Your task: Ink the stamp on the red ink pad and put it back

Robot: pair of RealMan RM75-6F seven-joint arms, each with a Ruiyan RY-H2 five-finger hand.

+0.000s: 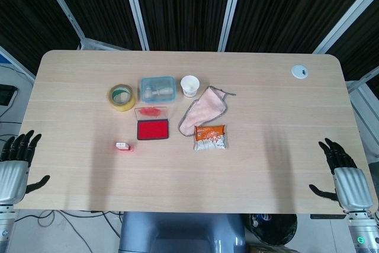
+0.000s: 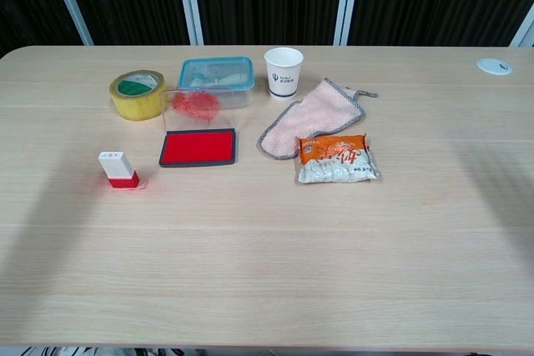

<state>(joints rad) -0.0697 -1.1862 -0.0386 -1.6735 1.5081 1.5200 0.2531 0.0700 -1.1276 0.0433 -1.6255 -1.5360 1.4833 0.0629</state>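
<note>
A small stamp [image 1: 122,146] [image 2: 118,169] with a white top and red base stands on the table's left part. Just right of it and slightly further back lies the red ink pad [image 1: 153,129] [image 2: 198,147], its clear lid [image 2: 193,107] raised behind it and smeared with red ink. My left hand [image 1: 15,167] hangs off the table's near-left corner, fingers spread, holding nothing. My right hand [image 1: 343,175] hangs off the near-right corner, also spread and empty. Both hands are far from the stamp and appear only in the head view.
Behind the pad stand a yellow tape roll [image 2: 137,94], a blue-rimmed plastic box [image 2: 216,79] and a paper cup [image 2: 283,72]. A pink cloth [image 2: 311,117] and an orange snack packet [image 2: 337,158] lie to the right. A white cable grommet [image 2: 494,66] sits far right.
</note>
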